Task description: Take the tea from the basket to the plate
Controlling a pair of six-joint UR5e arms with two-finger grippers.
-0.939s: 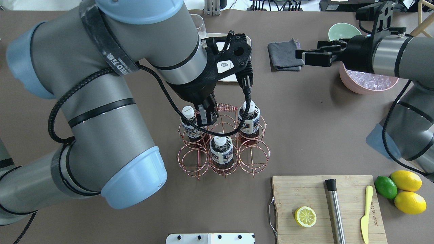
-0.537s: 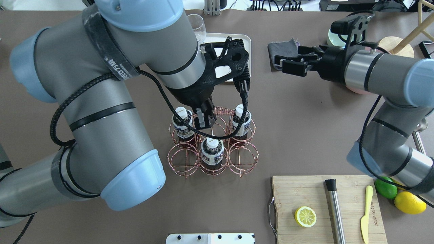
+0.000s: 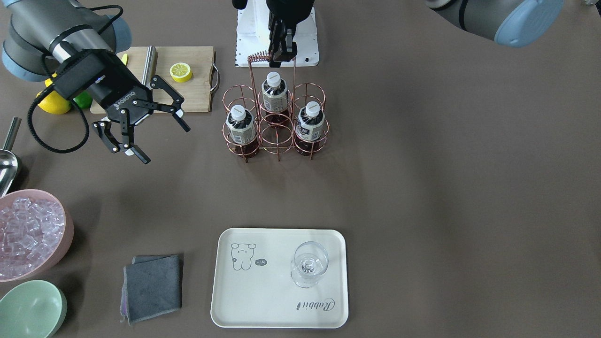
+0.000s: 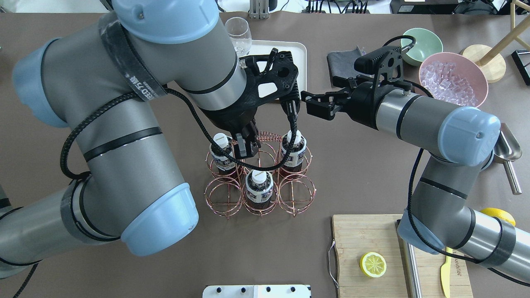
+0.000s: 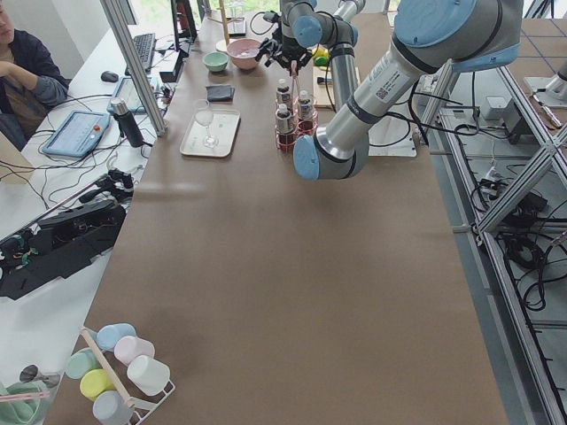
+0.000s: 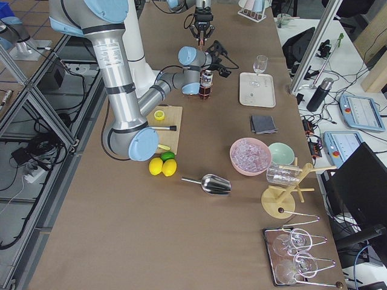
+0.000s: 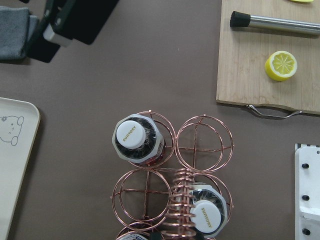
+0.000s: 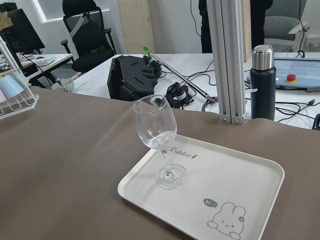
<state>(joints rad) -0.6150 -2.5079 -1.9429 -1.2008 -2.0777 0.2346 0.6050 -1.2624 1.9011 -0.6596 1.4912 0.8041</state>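
The copper wire basket stands on the table and holds three tea bottles with white caps. My left gripper is shut on the basket's coiled handle. The right gripper hovers open and holds nothing, to the right of the basket and beyond it in the overhead view, close to my left wrist. The cream plate lies farther across the table and carries a wine glass.
A wooden board with a lemon half, a steel muddler and a yellow knife lies near the robot on the right. Grey cloth, pink ice bowl, mint bowl and metal scoop sit on the right side.
The basket shifted left and slightly down in the overhead view, carried by my left gripper. My right arm swung in from the far right toward the middle, its gripper now beside my left wrist.
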